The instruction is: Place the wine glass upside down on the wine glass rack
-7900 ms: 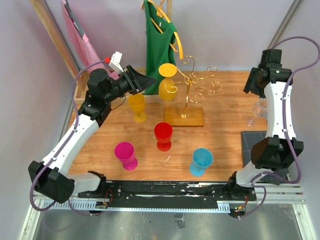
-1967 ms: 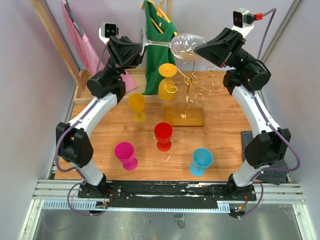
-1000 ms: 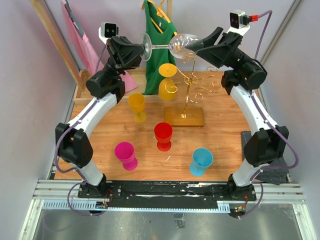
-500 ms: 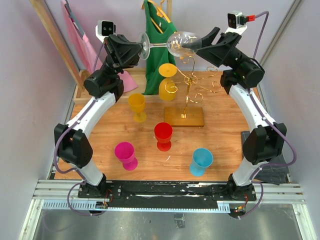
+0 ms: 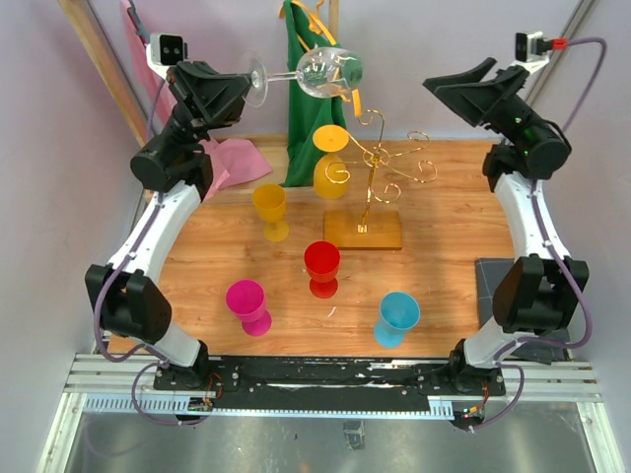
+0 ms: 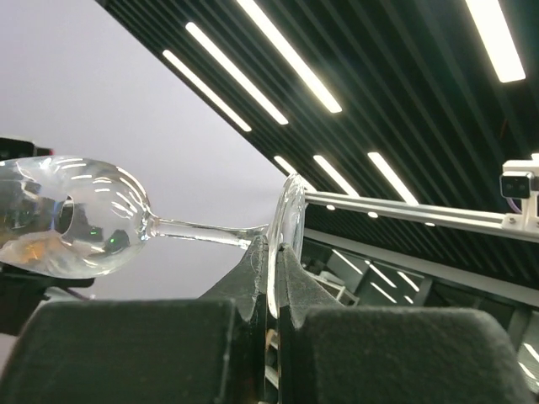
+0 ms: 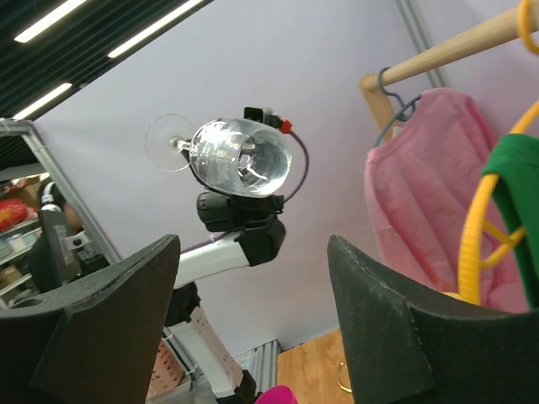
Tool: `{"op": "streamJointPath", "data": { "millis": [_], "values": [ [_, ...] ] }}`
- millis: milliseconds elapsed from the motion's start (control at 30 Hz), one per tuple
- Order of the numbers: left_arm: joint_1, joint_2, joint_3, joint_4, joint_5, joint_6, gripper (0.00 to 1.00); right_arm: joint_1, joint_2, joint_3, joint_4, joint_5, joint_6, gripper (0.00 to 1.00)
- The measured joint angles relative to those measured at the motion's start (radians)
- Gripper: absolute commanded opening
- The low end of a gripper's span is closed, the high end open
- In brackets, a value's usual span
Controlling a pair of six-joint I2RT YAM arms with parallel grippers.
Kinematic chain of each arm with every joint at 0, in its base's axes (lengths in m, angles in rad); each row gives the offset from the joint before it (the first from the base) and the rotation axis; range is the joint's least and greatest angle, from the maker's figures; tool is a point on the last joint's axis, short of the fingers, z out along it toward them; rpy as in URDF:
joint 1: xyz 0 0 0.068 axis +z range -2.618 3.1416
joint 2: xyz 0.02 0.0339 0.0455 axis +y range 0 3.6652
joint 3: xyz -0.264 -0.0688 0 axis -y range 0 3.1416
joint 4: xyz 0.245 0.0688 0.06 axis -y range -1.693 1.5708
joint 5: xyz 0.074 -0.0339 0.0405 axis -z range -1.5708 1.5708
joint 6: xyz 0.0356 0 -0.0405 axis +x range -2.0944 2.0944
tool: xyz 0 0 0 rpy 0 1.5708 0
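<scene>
A: Left claw [image 6: 274,252]?
B: Pressed together on the foot of the wine glass [image 5: 320,71]. Glass lies sideways in the air, upper centre of the top view, bowl toward the right.
A: Right claw [image 5: 455,79]?
B: Spread wide, holding nothing; upper right, well apart from the bowl.
A: Room?
B: Open gap between bowl and right claw. Wine glass rack [image 5: 385,235] stands on the worktop [image 5: 444,236], below and right of the glass, with an upturned yellow cup [image 5: 330,163] at its left arm.

Legible text, labels, brands, numbers, signs: none in any view. White wrist camera [image 5: 170,47] on the left arm: any marking is too small to make out.
</scene>
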Motion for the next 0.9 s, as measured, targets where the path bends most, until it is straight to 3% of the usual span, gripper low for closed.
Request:
{"op": "streamJointPath", "data": {
  "millis": [200,600,900],
  "values": [
    [0.052,-0.088,-0.070,-0.120,0.055,0.064,0.00,-0.147,-0.062,-0.049,-0.011,0.000,-0.009,0.72],
    [0.134,-0.258,-0.164,-0.621,0.149,0.390,0.00,-0.160,-0.097,-0.051,-0.079,-0.007,-0.062,0.72],
    [0.146,-0.339,-0.168,-1.022,0.073,0.650,0.00,-0.161,-0.132,-0.051,-0.180,-0.012,-0.130,0.73]
  ]
}}
